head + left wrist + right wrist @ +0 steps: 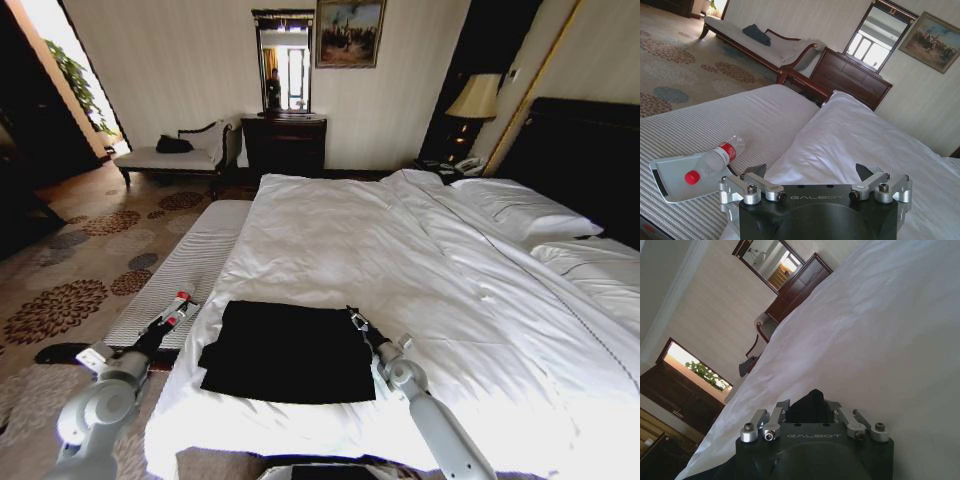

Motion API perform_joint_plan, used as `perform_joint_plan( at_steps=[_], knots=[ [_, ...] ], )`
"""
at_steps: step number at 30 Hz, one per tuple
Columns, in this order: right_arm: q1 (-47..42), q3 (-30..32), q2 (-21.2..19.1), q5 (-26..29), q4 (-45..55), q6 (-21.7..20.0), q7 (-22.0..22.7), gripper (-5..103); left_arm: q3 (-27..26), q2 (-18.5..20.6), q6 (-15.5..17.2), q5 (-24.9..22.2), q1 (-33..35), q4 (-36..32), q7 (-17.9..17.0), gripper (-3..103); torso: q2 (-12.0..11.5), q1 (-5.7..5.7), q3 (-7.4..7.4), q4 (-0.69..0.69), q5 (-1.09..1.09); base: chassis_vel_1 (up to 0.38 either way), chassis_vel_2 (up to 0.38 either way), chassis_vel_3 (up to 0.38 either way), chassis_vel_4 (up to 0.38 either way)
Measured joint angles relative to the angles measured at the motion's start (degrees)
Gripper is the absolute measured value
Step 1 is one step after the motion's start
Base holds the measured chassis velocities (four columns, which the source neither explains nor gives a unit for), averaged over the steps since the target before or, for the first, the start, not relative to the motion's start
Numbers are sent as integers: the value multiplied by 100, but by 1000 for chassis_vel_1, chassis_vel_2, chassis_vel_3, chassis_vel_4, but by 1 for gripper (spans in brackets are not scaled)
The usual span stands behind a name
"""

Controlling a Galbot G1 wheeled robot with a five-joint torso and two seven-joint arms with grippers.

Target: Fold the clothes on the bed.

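Black T-shirt (290,350) lying folded into a rectangle near the foot edge of the white bed (400,250). Right gripper (352,318) clamped on a bunched bit of its far right corner. Left gripper (181,300) spread wide, empty, beside the bed over the striped bench (185,265)

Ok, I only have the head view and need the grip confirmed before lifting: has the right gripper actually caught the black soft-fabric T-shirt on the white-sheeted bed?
Observer: Yes. The right wrist view has a bunch of the black T-shirt pinched in the right gripper.
Operator: And the left gripper?
Observer: The left gripper is open, holding nothing, at the white duvet's edge.
Operator: Anything near it?
Observer: A small clear plastic bottle with a red cap lies on a grey tray on the striped bench.
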Motion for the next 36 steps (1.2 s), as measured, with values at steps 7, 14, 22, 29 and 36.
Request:
perform_joint_plan(
  at_steps=[7, 14, 22, 29, 36],
  knots=[
    [24, -3, 21, -44, -15, 156, -49, 14, 84, 31, -2, 47, -46, 81, 6, 100, 0, 0, 0, 0, 0, 0, 0, 0, 0],
    [130, -8, 9, -38, -64, 230, -48, 1, 297, 221, 15, 127, -248, 278, 67, 100, 0, 0, 0, 1, -1, 0, 0, 0, 0],
    [225, -20, -18, -39, -107, 231, 3, 1, 1038, 782, 183, -703, -1670, 1399, 652, 100, 0, 0, 0, -4, -1, 0, 0, 0, 0],
    [255, -72, -5, -149, -143, 231, 40, 1, 1750, 786, 248, -1265, -2862, 2984, 954, 100, 0, 1, 1, -2, 1, 0, 0, 0, 0],
    [294, -112, -17, -172, -155, 231, 86, 1, 2185, 634, 237, -707, -3152, 3942, 1272, 100, 0, 1, 1, 1, 0, 0, 0, 0, 0]
  ],
)
